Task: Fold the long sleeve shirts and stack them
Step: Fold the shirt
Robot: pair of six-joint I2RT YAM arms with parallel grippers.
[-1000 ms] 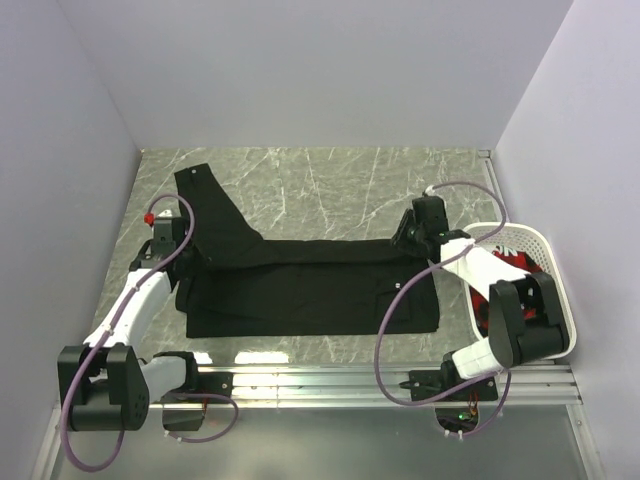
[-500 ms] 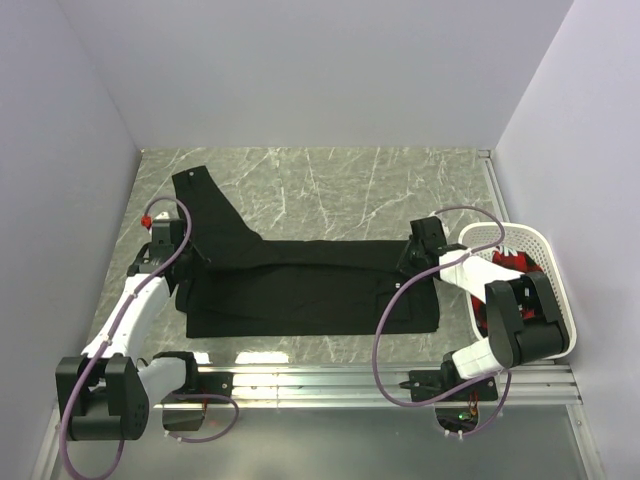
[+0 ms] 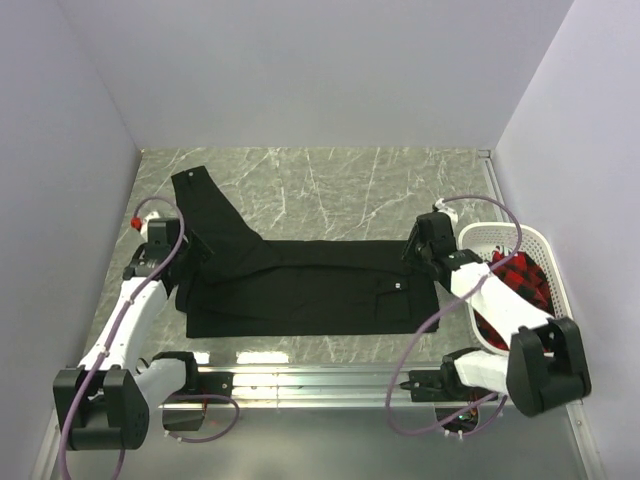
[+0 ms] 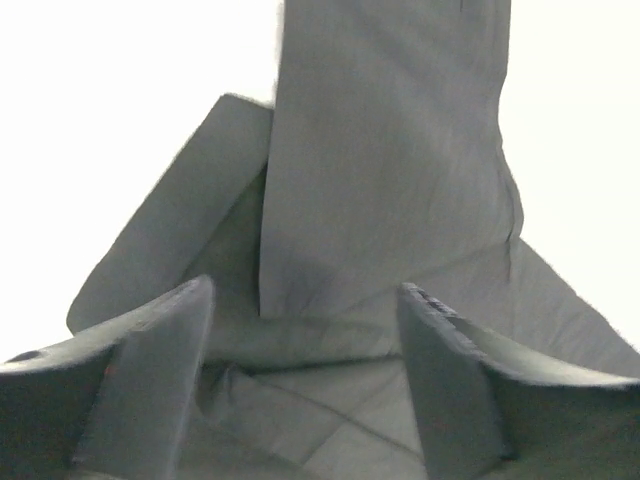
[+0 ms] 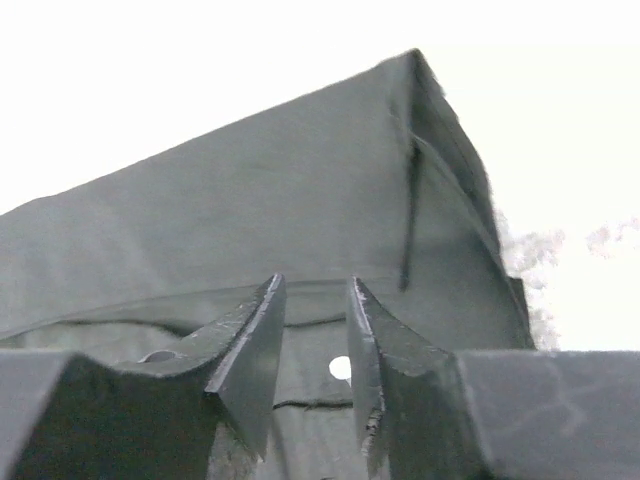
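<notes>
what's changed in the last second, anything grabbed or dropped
The left gripper has opened and let go of the black shirt, staying over its left edge. The right arm's elbow swung toward the near edge, while its gripper stayed at the shirt's right end, shifting only slightly nearer. The shirt lies spread much as before, and the white basket has not moved.

The black shirt point(image 3: 300, 285) is matt, softly creased cloth on a smooth, marble-patterned tabletop point(image 3: 330, 185) with a faint sheen. The white basket point(image 3: 532, 233) looks like perforated plastic; the near-edge rail point(image 3: 320, 376) is brushed metal.
</notes>
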